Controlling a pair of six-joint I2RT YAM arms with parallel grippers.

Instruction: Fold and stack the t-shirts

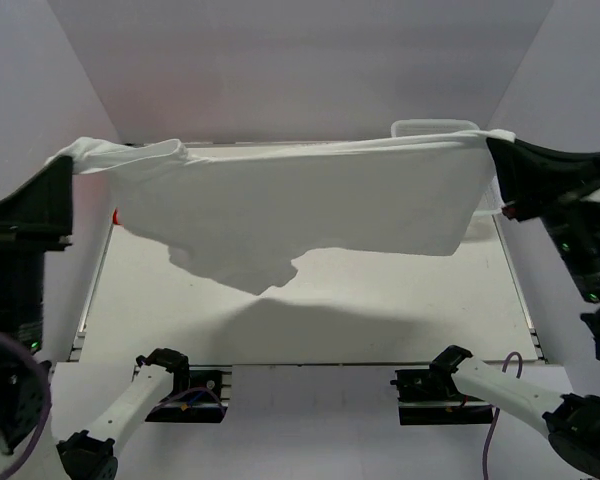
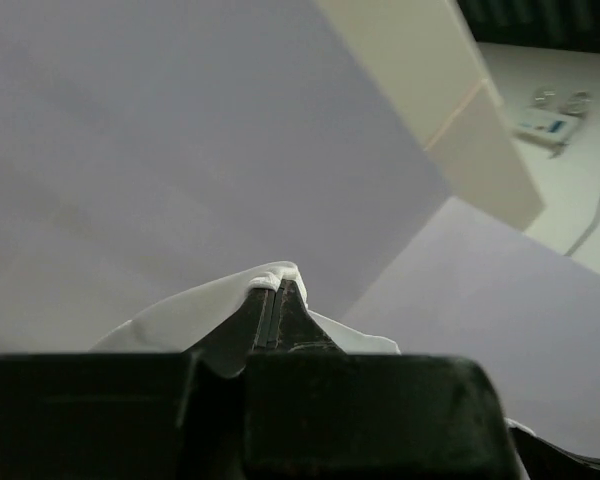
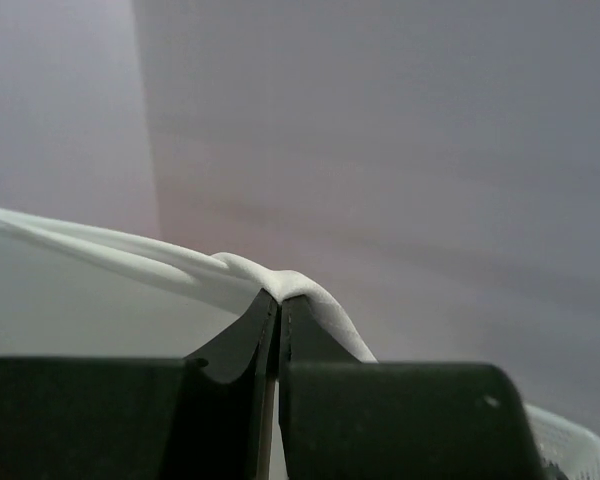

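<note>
A white t-shirt (image 1: 300, 205) hangs spread wide in the air above the table, its top edge pulled taut between both grippers and its lower edge dangling unevenly. My left gripper (image 1: 72, 160) is shut on the shirt's left top corner. In the left wrist view the white cloth (image 2: 180, 315) drapes over the closed gripper (image 2: 277, 286). My right gripper (image 1: 493, 143) is shut on the right top corner. In the right wrist view a rolled hem (image 3: 160, 262) runs into the closed gripper (image 3: 280, 299). A sliver of red t-shirt (image 1: 115, 215) peeks out behind the white shirt's left edge.
The rim of a white plastic basket (image 1: 435, 127) shows behind the shirt's top edge at the back right. The pale table (image 1: 400, 310) lies below the hanging cloth, with its shadow on it. White walls enclose the left, back and right sides.
</note>
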